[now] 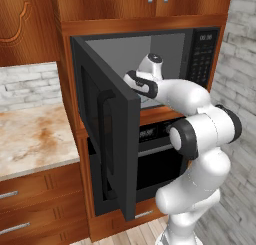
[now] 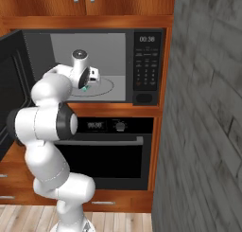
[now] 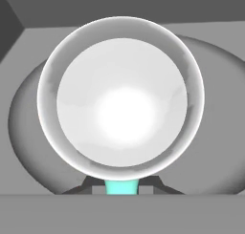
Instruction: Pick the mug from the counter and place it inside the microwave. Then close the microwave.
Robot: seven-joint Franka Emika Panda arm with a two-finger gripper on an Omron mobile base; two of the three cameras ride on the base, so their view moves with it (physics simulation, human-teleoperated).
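Even, soft rendered light; glare whitens the mug [image 3: 122, 104] interior; edges slightly blurred.

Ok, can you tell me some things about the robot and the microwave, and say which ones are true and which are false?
1. The microwave door is open. True.
2. The mug is standing on the counter. False: it is inside the microwave, above the round plate, and the hand view looks straight down into it.
3. The pincer is shut on the mug. True: its dark tips sit at the teal side of the mug.
4. The arm reaches into the oven below. False: it reaches into the microwave, and the oven is closed.
5. The microwave keypad is to the right of its opening. True.
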